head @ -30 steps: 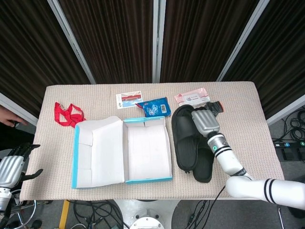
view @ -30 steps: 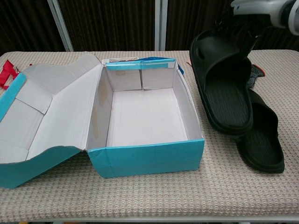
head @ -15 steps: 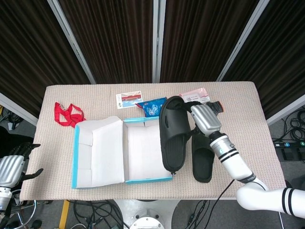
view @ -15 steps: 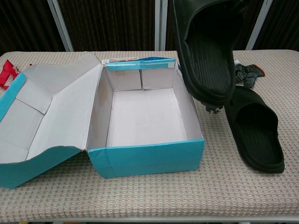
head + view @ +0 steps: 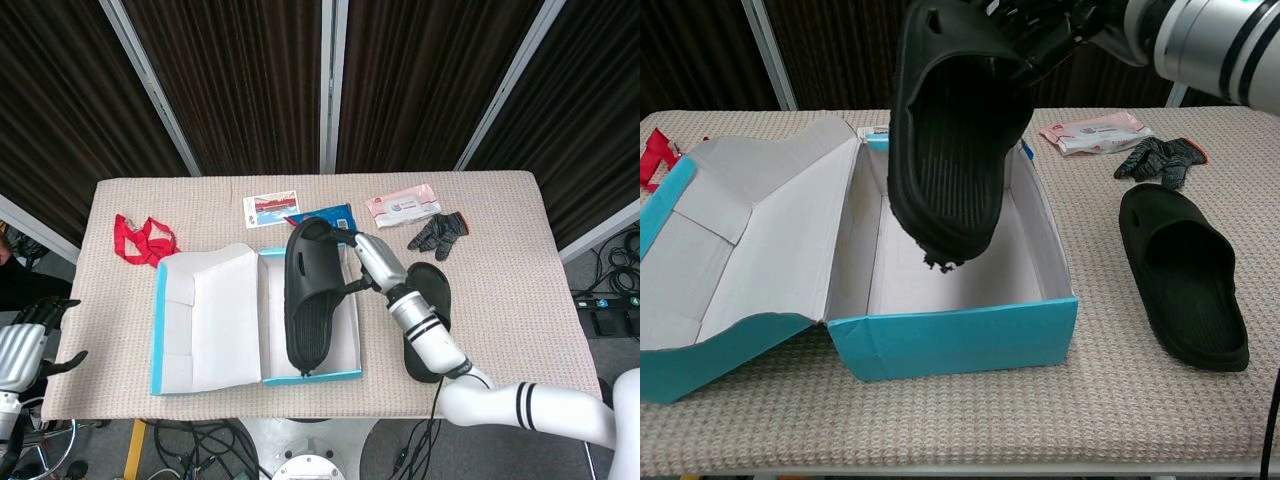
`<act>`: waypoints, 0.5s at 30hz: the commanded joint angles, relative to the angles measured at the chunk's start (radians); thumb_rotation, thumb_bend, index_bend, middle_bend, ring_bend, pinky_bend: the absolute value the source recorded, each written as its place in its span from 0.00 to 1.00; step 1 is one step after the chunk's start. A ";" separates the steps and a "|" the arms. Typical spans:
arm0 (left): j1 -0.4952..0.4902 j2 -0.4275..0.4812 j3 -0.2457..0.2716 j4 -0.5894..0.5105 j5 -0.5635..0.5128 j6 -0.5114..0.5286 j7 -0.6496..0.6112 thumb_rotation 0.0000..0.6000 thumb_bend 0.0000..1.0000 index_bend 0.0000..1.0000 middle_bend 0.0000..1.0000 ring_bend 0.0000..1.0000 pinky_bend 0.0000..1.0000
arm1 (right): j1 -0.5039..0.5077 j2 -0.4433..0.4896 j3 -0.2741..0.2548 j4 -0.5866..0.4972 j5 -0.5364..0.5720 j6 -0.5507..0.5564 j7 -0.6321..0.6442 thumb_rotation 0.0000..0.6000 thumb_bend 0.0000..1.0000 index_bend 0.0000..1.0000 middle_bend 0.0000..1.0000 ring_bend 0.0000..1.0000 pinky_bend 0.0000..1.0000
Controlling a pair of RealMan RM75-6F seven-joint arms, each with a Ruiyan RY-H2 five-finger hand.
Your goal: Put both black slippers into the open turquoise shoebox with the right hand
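Observation:
My right hand (image 5: 368,260) (image 5: 1045,30) grips one black slipper (image 5: 312,295) (image 5: 953,140) by its strap end and holds it in the air above the open turquoise shoebox (image 5: 345,377) (image 5: 960,335), heel end hanging lowest. The second black slipper (image 5: 429,320) (image 5: 1185,275) lies flat on the table to the right of the box. The box's lid (image 5: 205,320) (image 5: 730,260) is folded out to the left. My left hand (image 5: 25,345) hangs off the table's left edge, holding nothing, fingers apart.
Black gloves (image 5: 438,233) (image 5: 1158,160) and a pink wipes pack (image 5: 402,204) (image 5: 1095,132) lie behind the second slipper. A blue packet (image 5: 325,213), a card (image 5: 271,210) and a red strap (image 5: 143,240) (image 5: 655,158) lie along the back and left.
My right hand lifted the slipper off the other one and carried it left, from right of the box to over its inside. The second slipper stayed put.

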 commanded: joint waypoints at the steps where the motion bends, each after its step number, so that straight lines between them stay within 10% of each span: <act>1: 0.001 -0.004 -0.001 0.010 -0.001 0.003 -0.007 1.00 0.18 0.22 0.23 0.13 0.20 | 0.007 -0.097 0.036 0.099 -0.057 -0.030 0.123 1.00 0.10 0.64 0.63 0.27 0.26; 15: 0.007 -0.005 -0.004 0.038 0.004 0.018 -0.016 1.00 0.18 0.22 0.23 0.13 0.20 | 0.037 -0.208 0.048 0.311 -0.208 -0.179 0.413 1.00 0.07 0.64 0.63 0.27 0.30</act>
